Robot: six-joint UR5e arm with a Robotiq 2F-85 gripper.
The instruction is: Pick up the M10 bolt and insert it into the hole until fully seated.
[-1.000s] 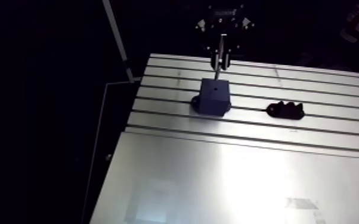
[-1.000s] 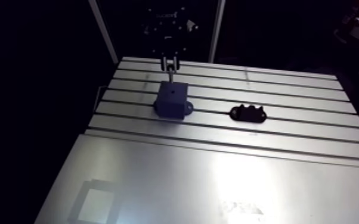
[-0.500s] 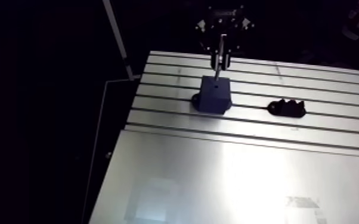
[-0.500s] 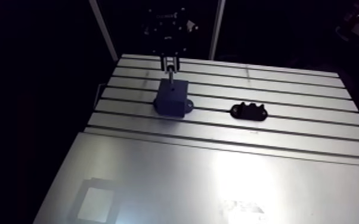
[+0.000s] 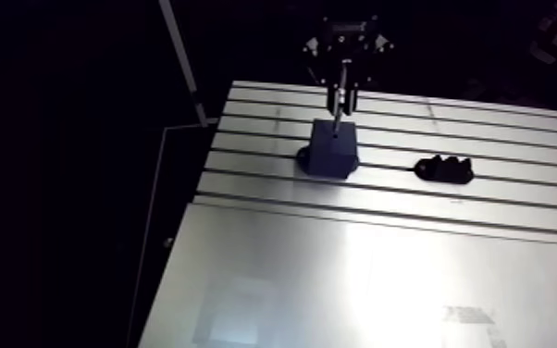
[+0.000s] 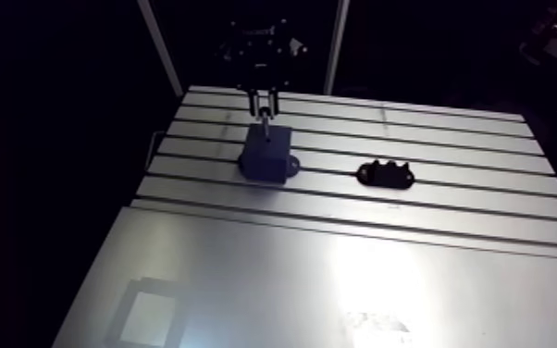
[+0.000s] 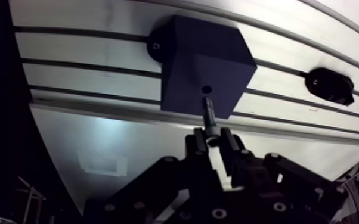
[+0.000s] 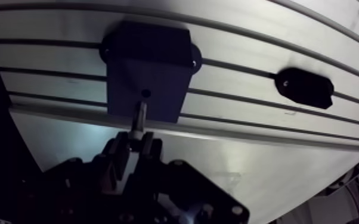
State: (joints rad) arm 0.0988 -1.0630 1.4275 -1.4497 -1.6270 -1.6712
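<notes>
In the wrist view my gripper [image 7: 213, 140] is shut on the head of the M10 bolt [image 7: 209, 117], whose shank points away from the fingers toward the dark blue block [image 7: 201, 59]. The bolt's tip hangs just short of the small round hole [image 7: 206, 89] in the block's top face and has not entered it. In the arm view the gripper [image 5: 341, 89] stands directly over the block [image 5: 330, 148] at the back of the slotted table [image 5: 356, 268].
A small black holder [image 5: 444, 169] with a lumpy top lies on the slotted table to the right of the block, and shows in the wrist view too as a black holder [image 7: 329, 85]. The table's left edge [image 5: 210, 157] runs well clear of the block.
The gripper with the bolt has stayed over the block, shifting only slightly. The block and the black holder have not moved.
</notes>
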